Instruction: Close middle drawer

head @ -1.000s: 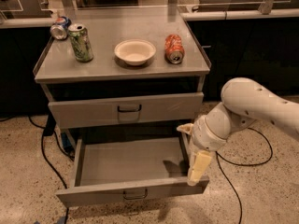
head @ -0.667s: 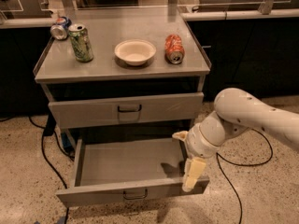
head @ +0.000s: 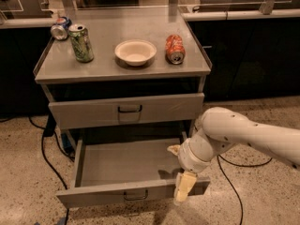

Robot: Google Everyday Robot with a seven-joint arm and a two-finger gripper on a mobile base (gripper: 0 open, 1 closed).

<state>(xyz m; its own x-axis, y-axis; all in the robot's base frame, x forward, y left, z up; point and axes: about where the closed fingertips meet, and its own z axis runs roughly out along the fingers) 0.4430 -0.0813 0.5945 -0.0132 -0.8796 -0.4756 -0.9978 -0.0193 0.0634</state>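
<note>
**Drawer open, push pending**

The middle drawer (head: pixel 103 196) stands pulled out beneath the desk (head: pixel 108 70). The gripper (head: pixel 183 189) is set against its front, at the right end; the jaws are fully open. An inward push is judged to come next. No writing can be read on the green can (head: pixel 81 43) or the red can (head: pixel 175 49).

Cans: 3 in upper part of frame, i.e. green can (head: pixel 81 43), orange can (head: pixel 175 49), blue can (head: pixel 60 28). Bowl (head: pixel 135 52): 1, upper centre. Drawers in view: 2, i.e. middle drawer (head: pixel 122 164), upper drawer (head: pixel 126 109). Arm (head: pixel 243 135): 1, w/ 1 gripper (head: pixel 184 187), lower centre-right.
</note>
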